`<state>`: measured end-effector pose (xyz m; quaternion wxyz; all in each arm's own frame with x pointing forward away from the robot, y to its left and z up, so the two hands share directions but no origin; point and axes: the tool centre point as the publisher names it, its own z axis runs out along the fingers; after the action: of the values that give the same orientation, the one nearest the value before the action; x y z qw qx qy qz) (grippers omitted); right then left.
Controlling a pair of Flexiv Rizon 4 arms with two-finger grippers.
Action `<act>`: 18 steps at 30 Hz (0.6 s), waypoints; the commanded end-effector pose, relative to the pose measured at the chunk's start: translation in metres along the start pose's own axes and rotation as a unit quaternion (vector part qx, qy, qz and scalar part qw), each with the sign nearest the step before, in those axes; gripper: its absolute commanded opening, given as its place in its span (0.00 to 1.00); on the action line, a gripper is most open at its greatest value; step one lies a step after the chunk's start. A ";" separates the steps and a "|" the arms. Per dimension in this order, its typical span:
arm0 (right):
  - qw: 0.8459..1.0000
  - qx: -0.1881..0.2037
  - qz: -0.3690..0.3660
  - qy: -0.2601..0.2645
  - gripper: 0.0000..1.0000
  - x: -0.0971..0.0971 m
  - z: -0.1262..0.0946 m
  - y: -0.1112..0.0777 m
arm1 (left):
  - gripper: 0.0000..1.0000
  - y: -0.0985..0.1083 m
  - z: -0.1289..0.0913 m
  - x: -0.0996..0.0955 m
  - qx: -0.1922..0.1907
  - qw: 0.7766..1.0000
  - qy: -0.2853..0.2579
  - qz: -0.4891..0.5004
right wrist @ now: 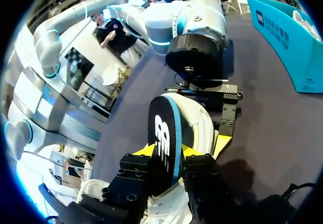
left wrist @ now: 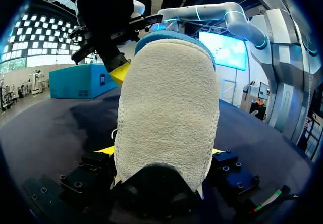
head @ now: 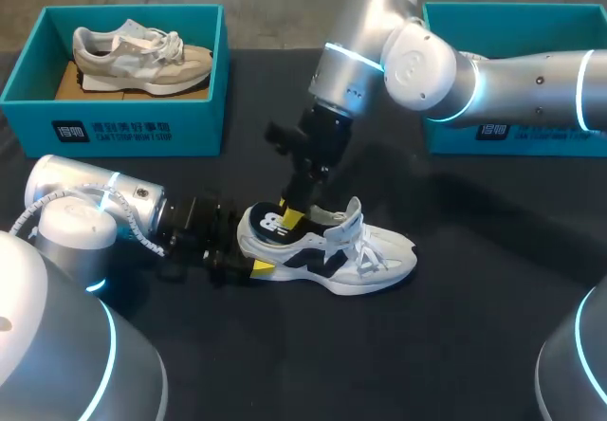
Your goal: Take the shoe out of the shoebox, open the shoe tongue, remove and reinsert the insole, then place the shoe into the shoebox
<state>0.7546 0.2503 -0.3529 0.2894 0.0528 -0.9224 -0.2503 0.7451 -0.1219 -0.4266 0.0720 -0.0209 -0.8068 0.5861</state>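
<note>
A white and navy shoe [head: 341, 252] lies on its sole on the dark table [head: 455, 326], toe to the right. My left gripper [head: 248, 255] comes in low from the left and is shut on its heel; in the left wrist view the pale heel lining [left wrist: 166, 113] fills the gap between the yellow fingertips [left wrist: 107, 150]. From above, my right gripper [head: 289, 214] is shut on a black insole [head: 270, 224] with a white logo, standing up out of the shoe's opening. In the right wrist view the insole [right wrist: 162, 133] shows its logo between the right gripper's [right wrist: 167, 152] yellow tips.
A teal shoebox [head: 114, 122] at the back left holds a beige shoe [head: 142, 56]. A second teal box [head: 517, 137] stands at the back right, partly behind my right arm. Bare table lies in front of the shoe.
</note>
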 end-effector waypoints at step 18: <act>1.000 -0.001 -0.001 -0.001 0.00 -0.002 -0.001 0.000 | 0.00 0.002 0.001 -0.001 -0.001 1.000 -0.001 0.000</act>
<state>0.7578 0.2510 -0.3550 0.2915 0.0537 -0.9208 -0.2534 0.7451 -0.1219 -0.4266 0.0719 -0.0209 -0.8068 0.5861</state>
